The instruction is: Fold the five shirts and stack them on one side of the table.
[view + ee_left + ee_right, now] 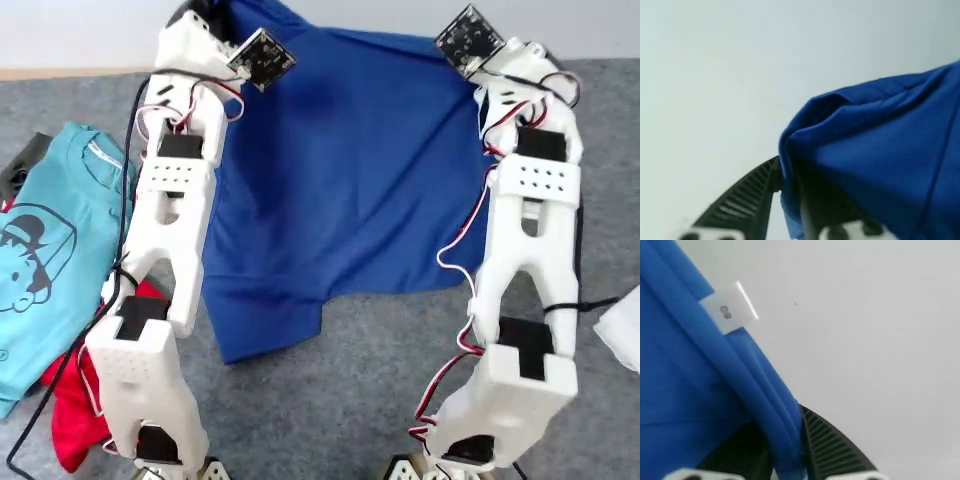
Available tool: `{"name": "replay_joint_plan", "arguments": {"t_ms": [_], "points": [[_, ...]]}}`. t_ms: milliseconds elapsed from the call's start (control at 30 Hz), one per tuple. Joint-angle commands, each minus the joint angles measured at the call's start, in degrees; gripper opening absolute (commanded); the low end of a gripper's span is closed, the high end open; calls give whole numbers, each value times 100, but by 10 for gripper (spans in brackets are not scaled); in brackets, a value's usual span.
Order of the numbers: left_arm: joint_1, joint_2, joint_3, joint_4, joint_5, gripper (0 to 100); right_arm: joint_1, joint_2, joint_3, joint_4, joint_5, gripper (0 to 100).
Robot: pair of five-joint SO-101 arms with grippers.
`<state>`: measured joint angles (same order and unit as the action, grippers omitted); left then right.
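Observation:
A blue shirt (pixel 340 170) is spread across the middle of the grey table, its far edge lifted at both corners. My left gripper (pixel 787 187) is shut on the shirt's far left corner, with blue cloth (pixel 875 150) bunched between the ribbed black fingers (pixel 747 197). My right gripper (pixel 787 440) is shut on the far right edge, where the doubled hem (pixel 755 385) and a small white tag (pixel 730 310) show. In the high view the left arm (pixel 175 200) and right arm (pixel 535 200) stretch along either side of the shirt.
A teal shirt with a cartoon print (pixel 50 250) lies at the table's left side. A red shirt (pixel 75 400) is crumpled beside the left arm's base. Something white (pixel 625 325) lies at the right edge. A pale wall stands behind the table.

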<state>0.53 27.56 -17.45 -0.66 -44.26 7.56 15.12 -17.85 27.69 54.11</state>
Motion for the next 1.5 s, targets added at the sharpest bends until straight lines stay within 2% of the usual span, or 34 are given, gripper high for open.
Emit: {"name": "replay_joint_plan", "arguments": {"t_ms": [0, 200, 300, 567, 700, 900, 1133, 1300, 1467], "points": [[-70, 18, -479, -132, -158, 3, 110, 136, -756, -163, 123, 11], [-26, 9, -479, 360, -299, 3, 13, 418, -923, -127, 123, 11], [-62, 9, -488, 677, -299, 3, -22, 426, -923, 286, 132, 11], [18, -492, -470, 2426, -299, 3, -57, 374, -923, 1596, 281, 11], [0, -826, -470, 3569, -299, 2, -57, 268, -949, 2308, 281, 11], [26, -1433, -470, 5873, -290, 2, -110, 4, -949, 3556, 290, 11], [44, -1688, -470, 7991, -290, 2, -180, -31, -949, 4954, 686, 11], [53, -1644, -470, 9204, -299, 2, -198, 22, -897, 5376, 853, 11], [70, -1635, -426, 9908, -308, 3, -180, 409, -853, 5446, 888, 11]]}}
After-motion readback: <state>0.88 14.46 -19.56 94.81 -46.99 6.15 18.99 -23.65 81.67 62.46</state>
